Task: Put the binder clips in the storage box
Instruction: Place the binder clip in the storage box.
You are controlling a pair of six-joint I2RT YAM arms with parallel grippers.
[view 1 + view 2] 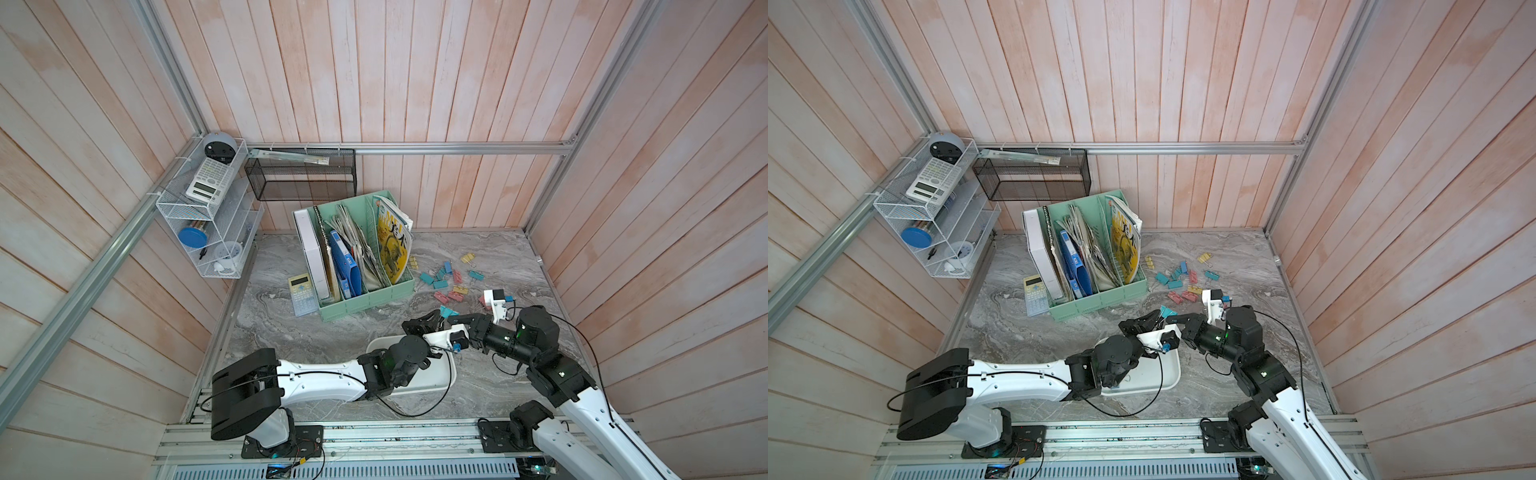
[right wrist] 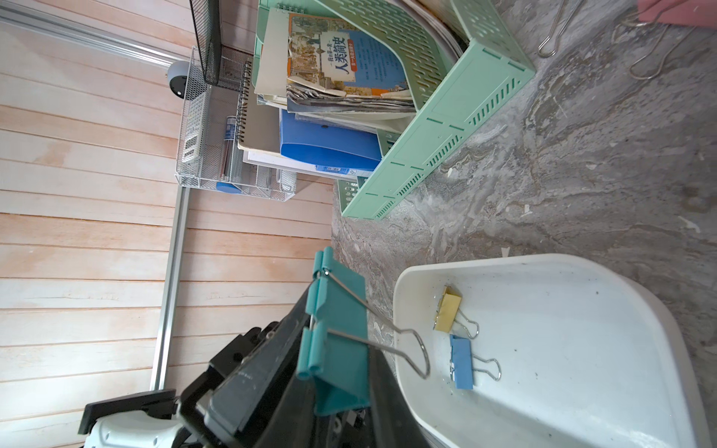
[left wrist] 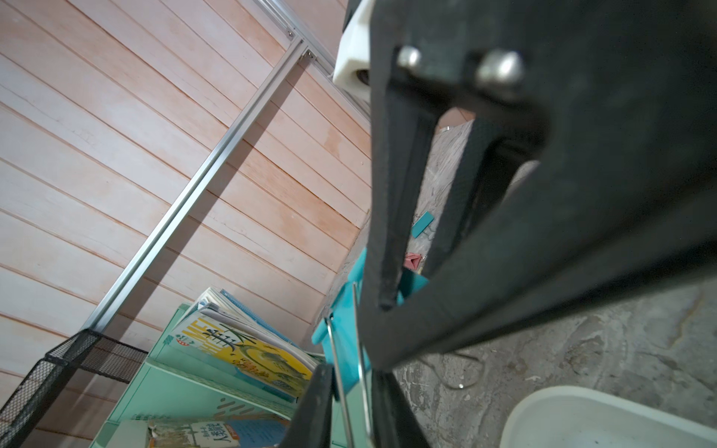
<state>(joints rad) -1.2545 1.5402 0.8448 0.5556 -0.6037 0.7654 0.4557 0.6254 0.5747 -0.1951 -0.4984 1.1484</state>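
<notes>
Black right gripper [image 3: 403,289] clamping silver-handled teal binder clip [image 2: 337,372], left gripper [image 3: 351,372] pinching it, yellow clip [image 2: 448,310], blue clip [image 2: 461,362] lying in glossy white plastic tray [image 2: 582,349]

Left pincer [image 1: 434,319] and right pincer [image 1: 454,320] met tip to tip, arms stretched inward; right clamped a teal binder clip [image 1: 448,311], left pinched its wire handles.

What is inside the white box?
A yellow binder clip and a blue binder clip lie close together on the floor of the white box, in the right wrist view. In both top views the left arm covers much of the box, hiding them.
</notes>
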